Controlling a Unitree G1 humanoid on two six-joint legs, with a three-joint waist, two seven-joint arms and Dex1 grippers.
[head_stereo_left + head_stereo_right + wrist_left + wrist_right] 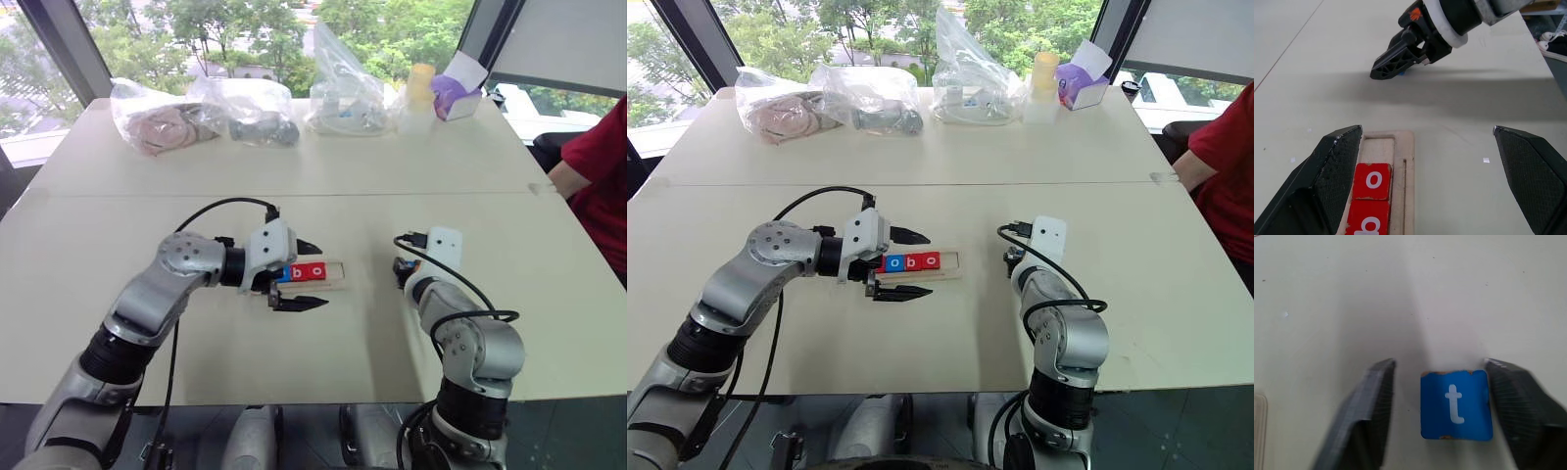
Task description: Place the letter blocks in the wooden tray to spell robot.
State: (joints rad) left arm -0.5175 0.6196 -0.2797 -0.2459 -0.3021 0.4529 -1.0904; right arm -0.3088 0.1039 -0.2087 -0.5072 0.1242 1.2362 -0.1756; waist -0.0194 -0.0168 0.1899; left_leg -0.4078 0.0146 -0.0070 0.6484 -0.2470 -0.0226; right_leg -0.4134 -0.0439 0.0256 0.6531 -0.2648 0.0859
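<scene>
Pale wood forms the tray [921, 264] at the table's [950, 186] centre, holding red, blue, red and red letter blocks [911, 262] with its right end empty. The left gripper [903, 263] straddles the tray, fingers spread wide and holding nothing. To the right, the right gripper [1442, 416] stands partly open around the blue "t" block [1455, 405] lying flat on the table.

A pale table [1097, 206] holds a wooden tray [948, 262], a blue t block [1456, 404], plastic bags [877, 98] and a tissue box [1080, 90].
</scene>
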